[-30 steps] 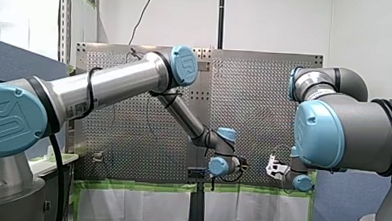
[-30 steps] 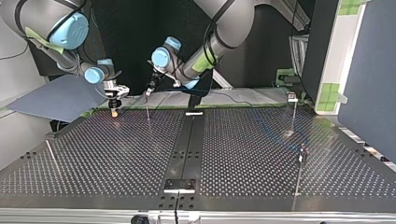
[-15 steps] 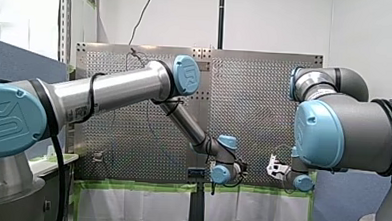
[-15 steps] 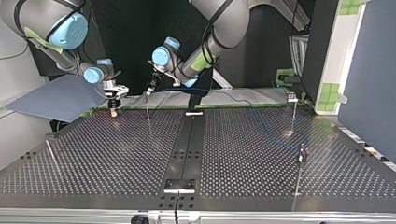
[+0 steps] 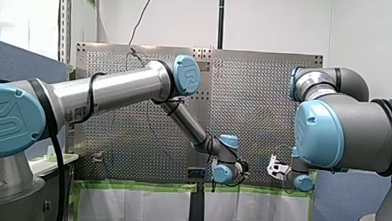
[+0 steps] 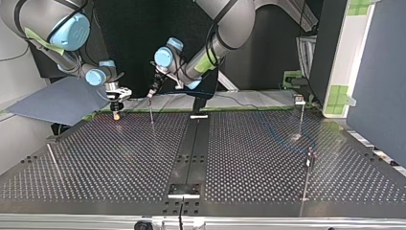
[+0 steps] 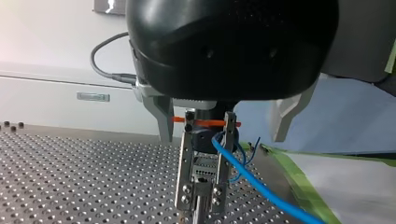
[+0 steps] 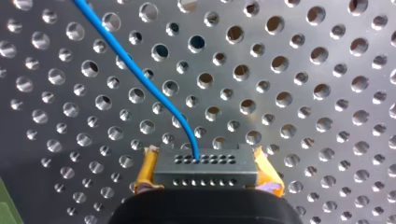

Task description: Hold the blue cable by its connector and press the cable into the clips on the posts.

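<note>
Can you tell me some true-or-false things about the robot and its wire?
1. The right gripper holds the grey connector between yellow pads. True.
2. The cable coming out of the connector is red. False: the cable is blue.
3. The table is covered in little round holes. True.
4. The thin post at the top view's right has fallen over. False: it stands upright, with a clip on top.
5. The connector lies loose on the table. False: it is clamped in the right gripper.
</note>
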Controlling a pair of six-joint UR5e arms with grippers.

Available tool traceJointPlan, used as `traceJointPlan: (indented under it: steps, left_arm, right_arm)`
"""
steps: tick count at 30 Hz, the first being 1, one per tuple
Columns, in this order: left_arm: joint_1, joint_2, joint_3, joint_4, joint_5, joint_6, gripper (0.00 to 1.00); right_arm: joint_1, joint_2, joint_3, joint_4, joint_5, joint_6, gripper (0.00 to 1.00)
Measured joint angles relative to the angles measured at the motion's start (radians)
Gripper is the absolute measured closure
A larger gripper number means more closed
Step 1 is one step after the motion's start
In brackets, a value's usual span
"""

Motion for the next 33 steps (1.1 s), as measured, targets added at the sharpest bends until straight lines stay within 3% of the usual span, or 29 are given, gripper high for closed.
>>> traceJointPlan:
  steps: [6,33]
  left_arm:
    - [-0.003,0.0,0.001,0.0,-0.002,0.029,0.02]
    - [0.0,0.0,0.0,-0.008,-0.006,0.024,0.02]
  right_arm:
    - [0.0,0.0,0.0,-0.002,0.0,0.005,1.0]
    - [-0.002,0.002,-0.001,-0.004,0.0,0.008,1.0]
